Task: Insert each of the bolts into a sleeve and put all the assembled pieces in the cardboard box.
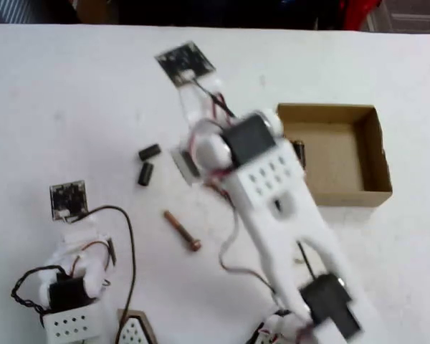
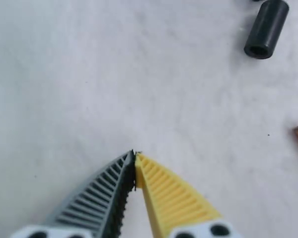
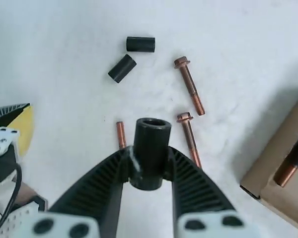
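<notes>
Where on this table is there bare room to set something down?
The far-left stretch of table, left of the two loose sleeves, is bare; so is the strip beyond the cardboard box. Crowded: between sleeves and box, where bolts lie by the right gripper.

High view: the table is being looked down on from well above, both arms being taken in. Left wrist view: the tabletop is being viewed closely along the left gripper. Right wrist view: it is being viewed from farther off, past the right gripper and held sleeve. The loose sleeves and cardboard box are being shared by high and right wrist views.
</notes>
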Motion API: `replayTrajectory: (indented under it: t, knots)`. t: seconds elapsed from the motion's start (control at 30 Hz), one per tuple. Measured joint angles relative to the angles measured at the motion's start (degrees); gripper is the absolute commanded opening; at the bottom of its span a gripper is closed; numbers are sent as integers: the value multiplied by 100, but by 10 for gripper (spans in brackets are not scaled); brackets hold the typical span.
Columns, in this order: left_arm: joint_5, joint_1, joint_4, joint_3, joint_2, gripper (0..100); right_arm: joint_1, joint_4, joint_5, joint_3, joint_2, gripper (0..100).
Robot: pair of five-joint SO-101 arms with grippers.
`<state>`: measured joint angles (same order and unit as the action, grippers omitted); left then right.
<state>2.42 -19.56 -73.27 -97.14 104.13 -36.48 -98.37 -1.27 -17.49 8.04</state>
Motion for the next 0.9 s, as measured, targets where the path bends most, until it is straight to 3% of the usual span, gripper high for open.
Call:
replayTrajectory:
  t: [0.2,0.4,0.73,0.9]
  knots:
    - [0,0,0,0,0,23,18,35,-44,1758,1714,21]
    - [0,0,0,0,0,23,563,686,-396,3578,2857,21]
    - [0,0,0,0,0,23,1530,2541,-1459,6268,3358,17]
    - [0,0,0,0,0,23,1960,3516,-1802,6646,3341,17]
